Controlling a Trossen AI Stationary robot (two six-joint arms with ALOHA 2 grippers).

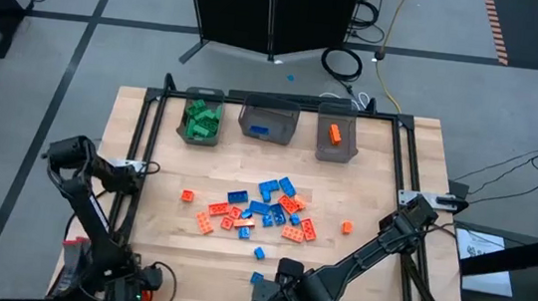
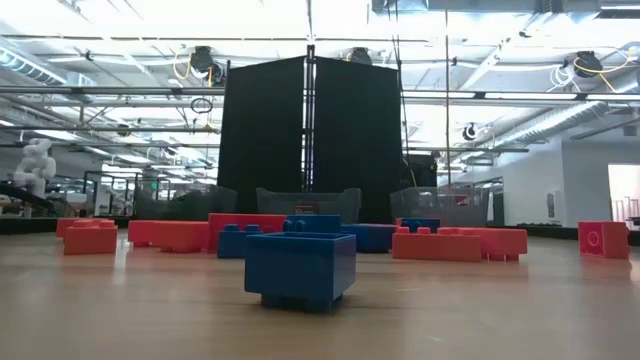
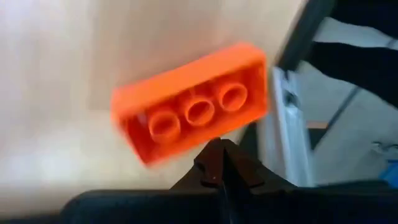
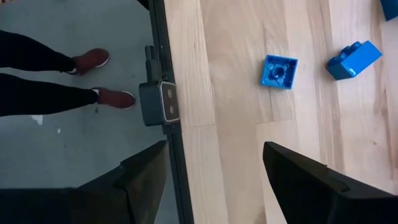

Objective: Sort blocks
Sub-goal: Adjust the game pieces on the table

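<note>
Bright, even light falls from the ceiling strip lamps (image 2: 150, 20), which blow out to white glare in the low view. Just ahead of the left claw (image 3: 219, 167), the orange studded plastic brick (image 3: 193, 102) is fairly sharp, and the pale wooden table (image 3: 56, 93) around it is washed out.

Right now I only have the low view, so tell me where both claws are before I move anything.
Observer: The right claw is open and empty over the table edge opposite the bins, a square blue brick just ahead.
Operator: Now the left.
Observer: The left claw is shut on an orange brick near that edge's left corner.
Operator: Report the bins.
Observer: Left bin holds green bricks, middle bin a blue block, right bin an orange block.
</note>
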